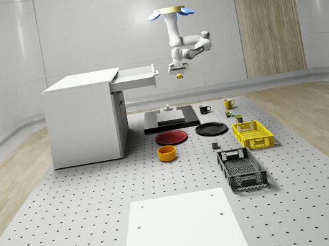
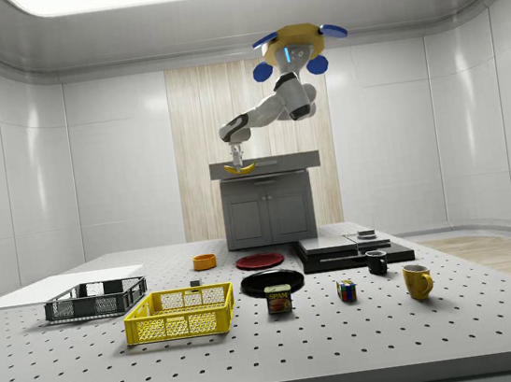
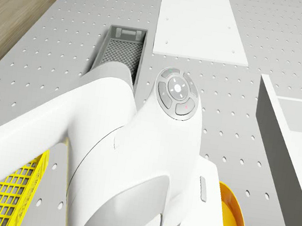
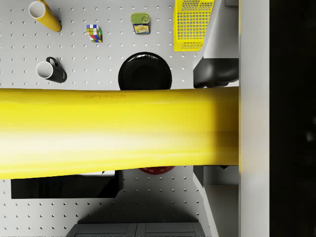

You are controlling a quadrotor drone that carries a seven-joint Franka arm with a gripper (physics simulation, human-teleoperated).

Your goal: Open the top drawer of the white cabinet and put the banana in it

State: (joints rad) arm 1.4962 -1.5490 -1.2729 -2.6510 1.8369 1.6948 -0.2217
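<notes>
Gripping: tool (image 1: 178, 70) clenched on the banana (image 1: 179, 75), which hangs just beside the front of the open top drawer (image 1: 136, 77), not inside it.
Banana, wrist view: yellow band (image 4: 118, 131) running straight across, close under the camera.
Banana, side view: held (image 2: 239, 168) at drawer height in front of the white cabinet (image 2: 268, 203).
Arm: bent, hanging under the drone (image 1: 170, 13).
Drone: hovering in the air above the counter (image 1: 74, 226), beside the cabinet's (image 1: 85, 120) drawer side.
Drawer: pulled out toward the whole-scene view's right; the part of its inside that can be seen looks empty.
Yellow basket (image 1: 252, 134): nothing seen in it.
Dark grey basket (image 1: 242, 169): nothing seen in it; sits nearer the camera than the yellow one.
Orange bowl (image 1: 167, 153): contents not visible.
Plates: red plate (image 1: 171, 137) and black plate (image 1: 211, 129) side by side, bare.
Mugs: black mug (image 1: 204, 109) and yellow mug (image 1: 228, 104) behind the plates.
Small items: tin can (image 4: 140, 23) and puzzle cube (image 4: 94, 33) loose on the counter.
</notes>
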